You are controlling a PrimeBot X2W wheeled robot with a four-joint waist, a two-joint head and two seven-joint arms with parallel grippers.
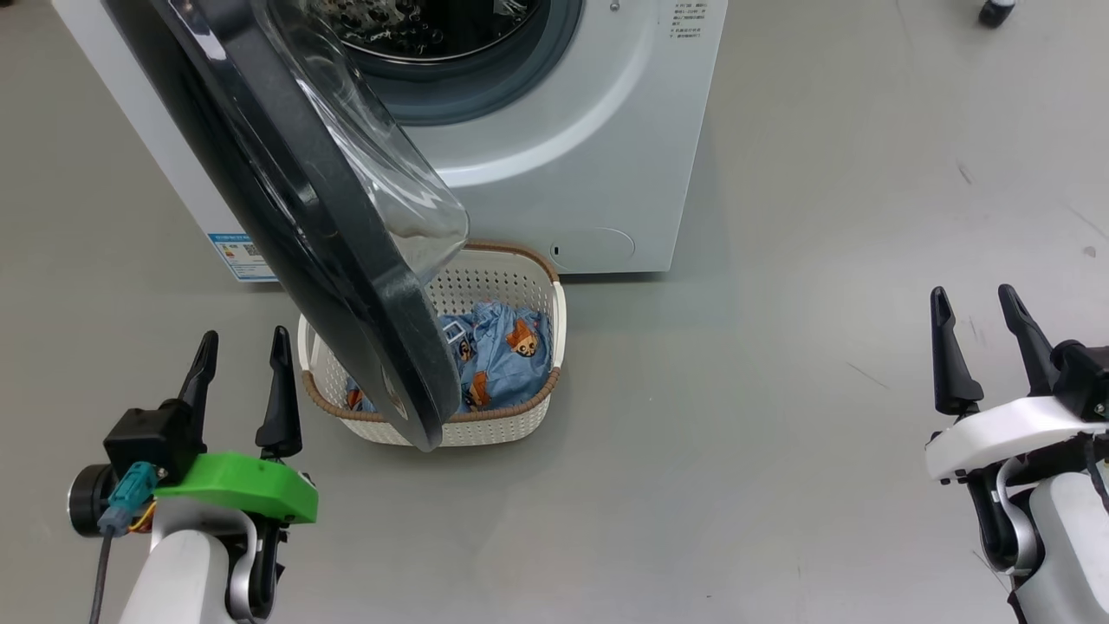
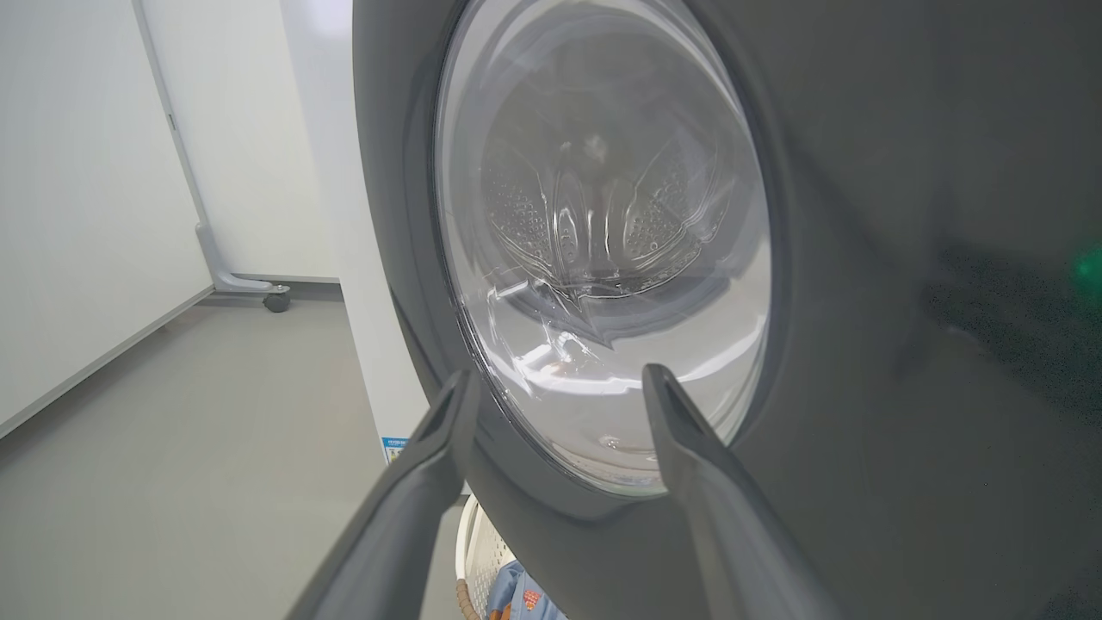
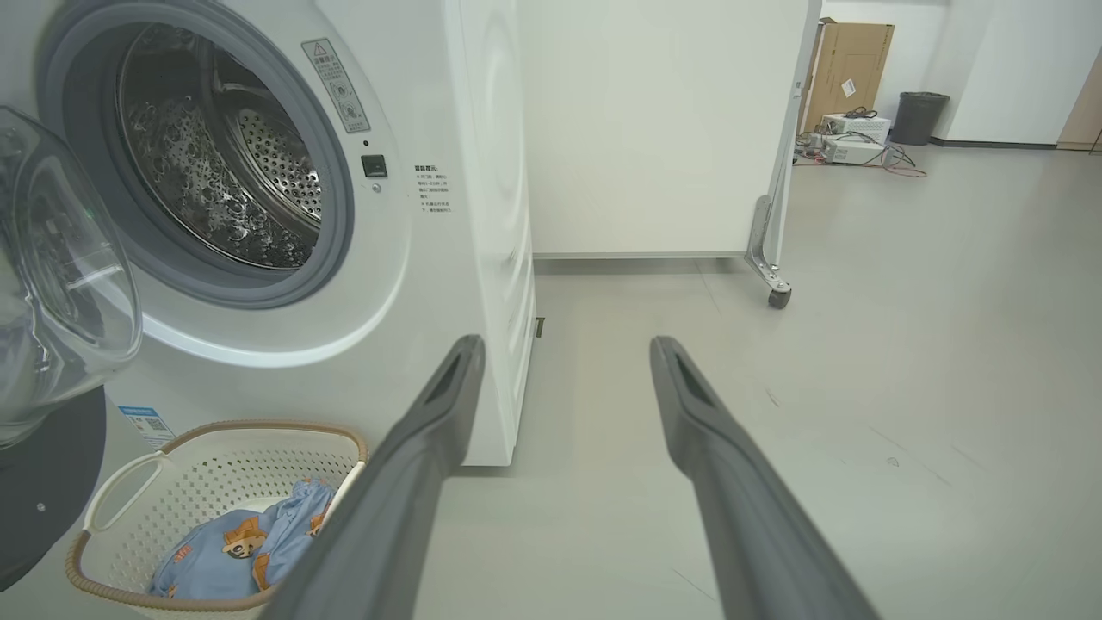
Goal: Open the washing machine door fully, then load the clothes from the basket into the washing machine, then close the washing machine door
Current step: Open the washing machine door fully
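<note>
The white washing machine (image 1: 563,156) stands at the top of the head view, its steel drum (image 3: 224,172) exposed. Its black-rimmed door (image 1: 346,260) with the clear glass bowl (image 2: 603,258) stands swung out over the left part of the basket (image 1: 511,277). The cream basket sits on the floor against the machine's front and holds the light-blue printed clothes (image 1: 502,347). My left gripper (image 1: 243,360) is open, left of the basket and close to the door's outer face. Far off at the lower right, my right gripper (image 1: 975,321) is open and holds nothing.
Grey floor (image 1: 736,433) spreads in front of and right of the machine. A white wheeled partition (image 3: 671,129) stands behind it, with a caster (image 3: 779,297) on the floor. A cardboard box (image 3: 848,65), a dark bin (image 3: 917,116) and cables sit far back.
</note>
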